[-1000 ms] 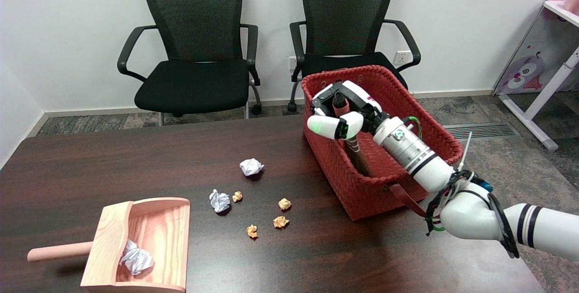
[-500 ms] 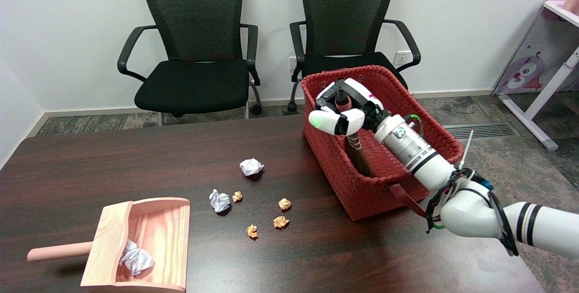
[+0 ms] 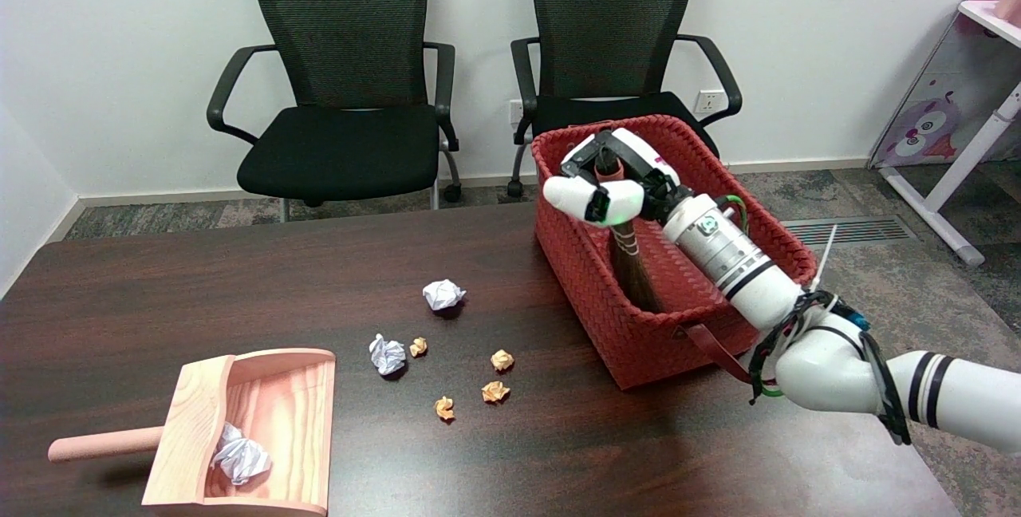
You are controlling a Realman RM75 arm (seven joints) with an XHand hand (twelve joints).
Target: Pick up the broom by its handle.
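The broom (image 3: pixel 632 270) stands nearly upright inside the red woven basket (image 3: pixel 606 317) at the table's right. Its dark brown bristles hang down behind the basket's near wall, bound with pale cord just below the reddish handle. My right hand (image 3: pixel 610 182) wraps around the handle, whose dark tip pokes out above the curled fingers. The white right arm reaches in from the lower right, over the basket's near corner. The bristle tips are hidden by the basket wall.
A wooden dustpan (image 3: pixel 243 433) holding a white paper ball lies at the front left. Several crumpled paper scraps, white (image 3: pixel 443 294) and orange (image 3: pixel 495 392), are scattered mid-table. Two black office chairs (image 3: pixel 351 102) stand behind the table.
My right hand has risen a little with the broom handle in its grip, lifting the broom higher inside the basket. The scraps and dustpan have not moved.
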